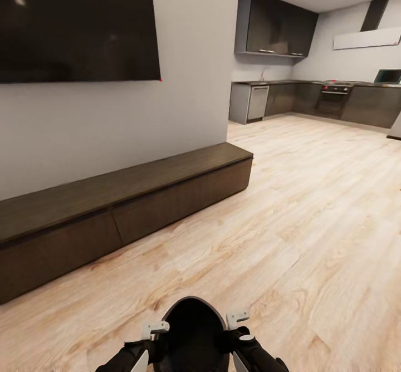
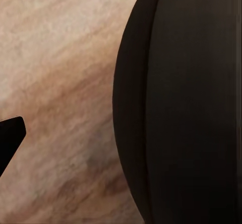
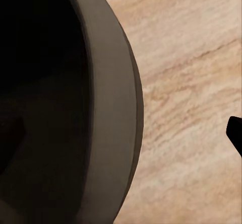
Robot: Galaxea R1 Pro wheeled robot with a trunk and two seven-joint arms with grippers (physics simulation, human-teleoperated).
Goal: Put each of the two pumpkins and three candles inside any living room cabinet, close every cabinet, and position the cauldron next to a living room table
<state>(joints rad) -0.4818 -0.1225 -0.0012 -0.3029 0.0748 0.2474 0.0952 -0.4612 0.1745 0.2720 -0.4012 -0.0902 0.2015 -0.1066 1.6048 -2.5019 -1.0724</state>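
Cradled between both arms at 6 o'clock, the cauldron [image 1: 192, 333] sits with the left claw [image 1: 146, 338] and right claw [image 1: 240, 330] against its sides; how far either is open I cannot tell. At 9 o'clock the cabinet [image 1: 122, 210] looks closed. Carrying seems underway, and next calls for finding a table, none visible now.

You face a light wood plank floor [image 1: 312, 216]. The cabinet [image 1: 128, 205], a long, low dark-brown unit, stands directly on it along the grey wall, drawer fronts flush. Kitchen base units [image 1: 312, 100] stand on the same floor at the far end.
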